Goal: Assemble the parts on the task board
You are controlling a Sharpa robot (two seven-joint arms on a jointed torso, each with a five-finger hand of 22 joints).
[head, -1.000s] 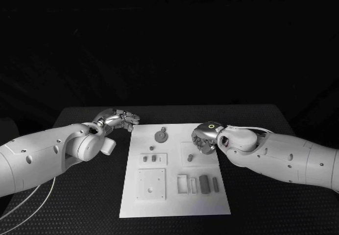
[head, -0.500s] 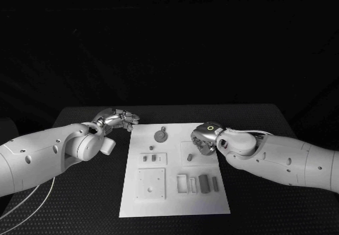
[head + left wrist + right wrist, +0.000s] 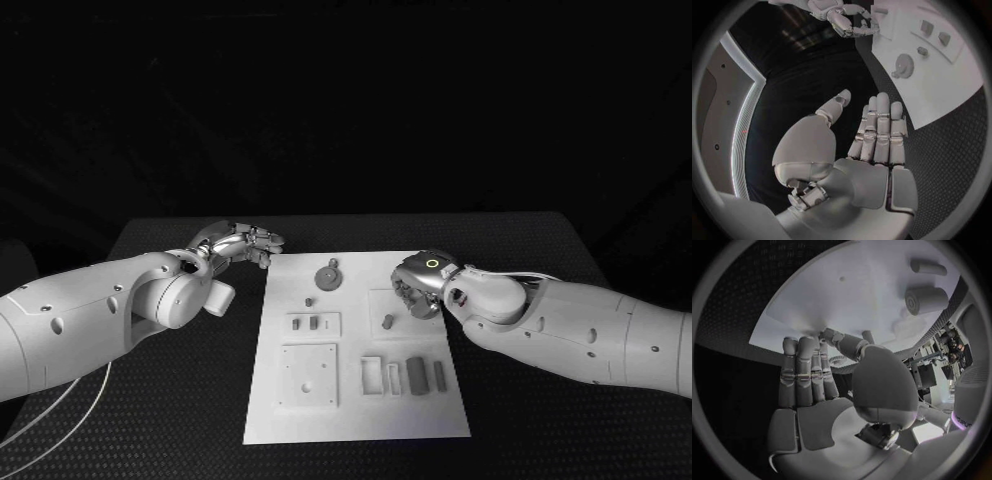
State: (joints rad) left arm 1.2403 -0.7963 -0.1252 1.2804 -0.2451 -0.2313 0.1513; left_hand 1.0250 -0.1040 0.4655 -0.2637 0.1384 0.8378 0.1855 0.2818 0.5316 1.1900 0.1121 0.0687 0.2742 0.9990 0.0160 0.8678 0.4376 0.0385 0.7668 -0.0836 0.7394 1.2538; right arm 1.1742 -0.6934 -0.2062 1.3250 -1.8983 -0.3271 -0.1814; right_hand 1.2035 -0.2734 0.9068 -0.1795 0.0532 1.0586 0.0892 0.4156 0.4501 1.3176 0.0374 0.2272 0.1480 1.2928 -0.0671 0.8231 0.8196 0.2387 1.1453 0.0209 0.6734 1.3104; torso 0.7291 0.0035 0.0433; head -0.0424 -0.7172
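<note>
While both hands hover, the parts lie on the board (image 3: pixel 361 400).
Left hand (image 3: pixel 238 243) flat, fingers together, empty, left of board's far corner; right hand (image 3: pixel 418 285) over board's right side, grasp unclear; round part (image 3: pixel 330 276) far-centre.

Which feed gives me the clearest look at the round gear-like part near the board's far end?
The head view: the round part lies unobstructed on the task board, between the two hands. The left wrist view shows it larger, beyond the left hand. In the right wrist view I cannot identify it.

head view looks down; wrist views close; all share task board (image 3: pixel 361 350).
</note>
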